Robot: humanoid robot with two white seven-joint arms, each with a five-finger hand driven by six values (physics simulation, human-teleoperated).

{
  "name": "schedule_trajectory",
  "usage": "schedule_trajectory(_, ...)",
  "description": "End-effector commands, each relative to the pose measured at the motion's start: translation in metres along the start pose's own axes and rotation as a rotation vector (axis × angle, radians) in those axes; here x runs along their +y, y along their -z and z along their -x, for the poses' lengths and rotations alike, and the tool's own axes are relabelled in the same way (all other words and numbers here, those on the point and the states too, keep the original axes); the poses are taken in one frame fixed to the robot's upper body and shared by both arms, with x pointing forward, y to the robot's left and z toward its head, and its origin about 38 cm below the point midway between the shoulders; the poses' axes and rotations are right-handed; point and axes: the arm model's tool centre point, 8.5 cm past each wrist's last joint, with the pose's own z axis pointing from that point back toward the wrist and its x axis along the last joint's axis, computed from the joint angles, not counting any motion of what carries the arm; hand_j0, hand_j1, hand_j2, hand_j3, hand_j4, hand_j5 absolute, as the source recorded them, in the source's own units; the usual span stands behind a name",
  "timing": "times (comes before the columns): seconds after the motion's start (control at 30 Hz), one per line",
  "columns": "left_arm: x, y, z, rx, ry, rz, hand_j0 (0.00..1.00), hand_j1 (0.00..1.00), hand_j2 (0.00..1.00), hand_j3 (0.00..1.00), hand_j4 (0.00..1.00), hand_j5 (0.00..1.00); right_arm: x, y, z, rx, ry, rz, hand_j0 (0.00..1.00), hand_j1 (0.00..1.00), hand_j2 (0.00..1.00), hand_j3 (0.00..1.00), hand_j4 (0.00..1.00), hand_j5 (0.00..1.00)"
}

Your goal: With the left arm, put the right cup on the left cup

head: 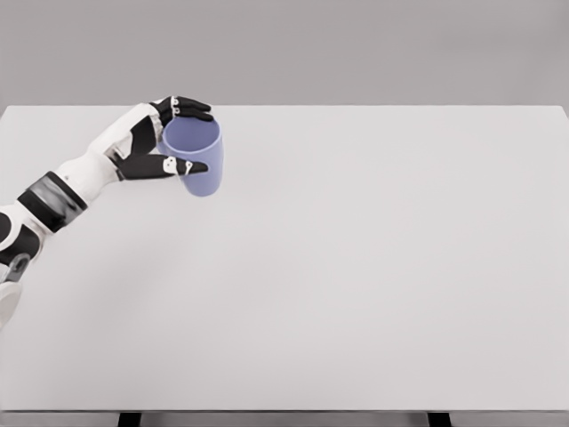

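The cup [200, 160], pale blue and open end up, sits at the far left of the surface [373, 267], with the left hand [164, 140] wrapped around its rim. Only one cup shows, perhaps nested; letting go should be slow and straight. The surface is plain white, against a grey wall [356, 44]

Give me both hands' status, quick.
Left hand: closed around the blue cup, fingers wrapping its upper part.
Right hand: not in view.
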Motion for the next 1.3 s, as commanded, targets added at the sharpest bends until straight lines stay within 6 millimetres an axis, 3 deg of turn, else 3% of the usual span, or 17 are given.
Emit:
schedule_trajectory(0.0, 0.004, -0.001, 0.001, 0.007, -0.007, -0.012, 0.68, 0.68, 0.68, 0.68, 0.68, 0.68, 0.000, 0.000, 0.000, 0.000, 0.000, 0.000, 1.00, 1.00, 1.00, 1.00, 1.00, 1.00)
schedule_trajectory(0.23, 0.016, 0.003, -0.011, 0.000, 0.002, -0.038, 0.67, 0.67, 0.67, 0.67, 0.67, 0.67, 0.000, 0.000, 0.000, 0.000, 0.000, 0.000, 1.00, 1.00, 1.00, 1.00, 1.00, 1.00)
schedule_trajectory(0.83, 0.051, 0.019, -0.017, -0.002, 0.003, -0.109, 0.67, 0.67, 0.67, 0.67, 0.67, 0.67, 0.000, 0.000, 0.000, 0.001, 0.000, 0.000, 1.00, 1.00, 1.00, 1.00, 1.00, 1.00)
schedule_trajectory(1.27, 0.076, 0.030, -0.003, 0.032, -0.037, -0.171, 0.67, 0.67, 0.67, 0.67, 0.67, 0.67, 0.000, 0.000, 0.000, 0.000, 0.000, 0.000, 1.00, 1.00, 1.00, 1.00, 1.00, 1.00)
